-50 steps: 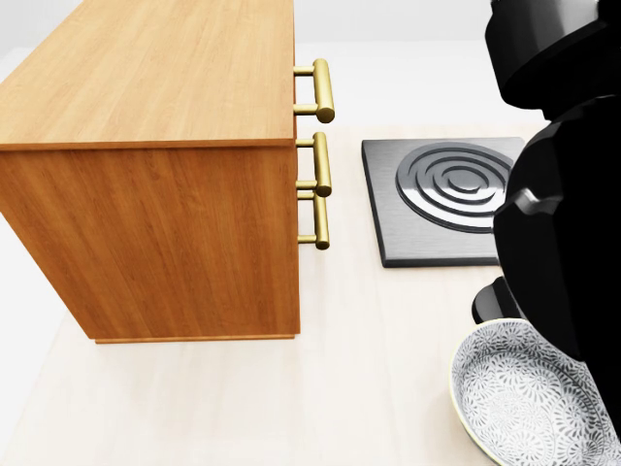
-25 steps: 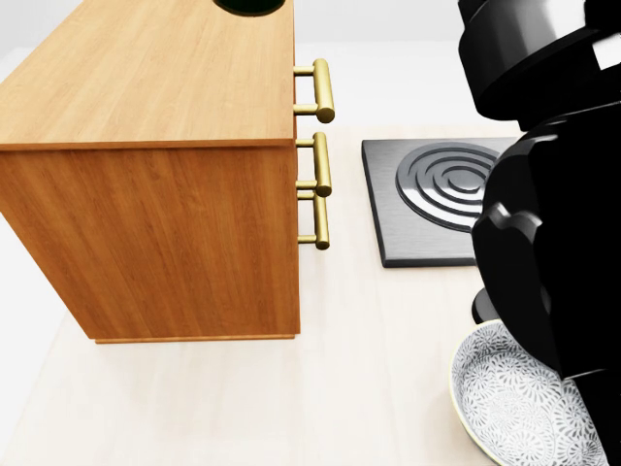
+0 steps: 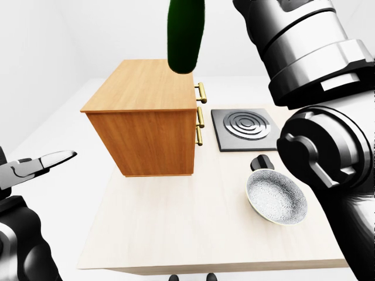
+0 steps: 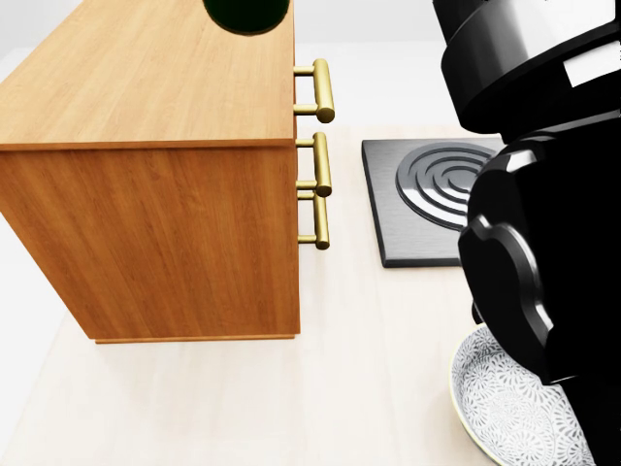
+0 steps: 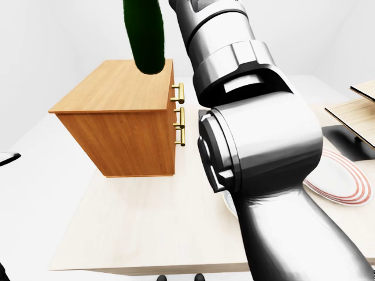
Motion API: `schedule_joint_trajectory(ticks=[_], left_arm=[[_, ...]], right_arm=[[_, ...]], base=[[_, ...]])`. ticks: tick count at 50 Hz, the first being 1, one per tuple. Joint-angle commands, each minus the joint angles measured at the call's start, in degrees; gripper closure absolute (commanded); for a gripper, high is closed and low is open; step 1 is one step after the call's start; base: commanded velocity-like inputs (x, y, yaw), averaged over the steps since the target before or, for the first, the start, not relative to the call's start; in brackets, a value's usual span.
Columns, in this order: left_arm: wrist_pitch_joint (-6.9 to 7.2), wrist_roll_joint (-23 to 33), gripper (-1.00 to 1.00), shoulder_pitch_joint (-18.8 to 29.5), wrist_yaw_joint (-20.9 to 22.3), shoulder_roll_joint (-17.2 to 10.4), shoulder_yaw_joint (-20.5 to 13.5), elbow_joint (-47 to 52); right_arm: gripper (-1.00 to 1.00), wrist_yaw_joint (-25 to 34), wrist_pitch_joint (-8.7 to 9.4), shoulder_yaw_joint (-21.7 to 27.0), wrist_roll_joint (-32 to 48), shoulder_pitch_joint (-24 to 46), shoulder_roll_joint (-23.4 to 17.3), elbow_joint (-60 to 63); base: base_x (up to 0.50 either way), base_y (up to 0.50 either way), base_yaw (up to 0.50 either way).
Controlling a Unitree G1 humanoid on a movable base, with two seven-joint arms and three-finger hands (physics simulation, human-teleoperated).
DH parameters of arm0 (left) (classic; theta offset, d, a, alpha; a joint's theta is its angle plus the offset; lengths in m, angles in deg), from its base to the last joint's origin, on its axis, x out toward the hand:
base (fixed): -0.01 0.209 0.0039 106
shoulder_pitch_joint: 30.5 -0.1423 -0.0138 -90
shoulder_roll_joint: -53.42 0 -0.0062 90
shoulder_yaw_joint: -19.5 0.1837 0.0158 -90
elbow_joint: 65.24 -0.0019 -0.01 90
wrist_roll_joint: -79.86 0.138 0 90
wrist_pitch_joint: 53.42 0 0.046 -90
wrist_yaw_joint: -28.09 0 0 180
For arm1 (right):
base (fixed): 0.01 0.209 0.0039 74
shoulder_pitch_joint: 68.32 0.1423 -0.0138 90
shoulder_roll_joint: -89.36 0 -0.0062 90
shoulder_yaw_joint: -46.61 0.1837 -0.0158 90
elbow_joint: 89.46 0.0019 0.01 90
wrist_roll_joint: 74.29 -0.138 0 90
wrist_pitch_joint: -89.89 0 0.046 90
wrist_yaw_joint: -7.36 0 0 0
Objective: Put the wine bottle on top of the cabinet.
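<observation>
The wine bottle (image 3: 186,35) is dark green and hangs upright in the air over the right end of the wooden cabinet (image 3: 146,93). Only its lower body shows; its neck runs off the top of the left-eye view. In the head view its round base (image 4: 246,14) shows at the top edge, above the cabinet top (image 4: 146,78). My right arm (image 3: 304,52) rises past the bottle and out of the picture, so the right hand is hidden. My left hand (image 3: 41,164) is at the lower left, off the table, fingers spread and empty.
The cabinet has brass drawer handles (image 4: 321,180) on its right face. To its right on the pale table (image 3: 176,222) lie a dark hob plate (image 3: 243,129), a black knob (image 3: 261,161) and a patterned bowl (image 3: 275,198). A red-rimmed plate (image 5: 343,178) lies far right.
In the head view the bottle's base has come into sight at the top edge and lowered over the cabinet. My right arm has swung left, covering more of the hob.
</observation>
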Motion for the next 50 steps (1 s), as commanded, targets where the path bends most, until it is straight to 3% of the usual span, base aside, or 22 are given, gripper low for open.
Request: schedule_joint_trajectory(ticks=[1,50], left_arm=[[0.0,-0.2,-1.0,0.0,0.0,-0.1,-0.2,0.1],[0.0,0.5,-1.0,-0.3,0.3,0.2,0.3,-0.8]], right_arm=[[0.93,1.8,0.0,2.1,-1.3,-0.5,0.2,1.3],[0.93,4.9,0.0,1.1,-0.3,-3.6,2.0,1.6]], base=[[0.0,0.0,-0.01],[0.0,0.0,0.0]])
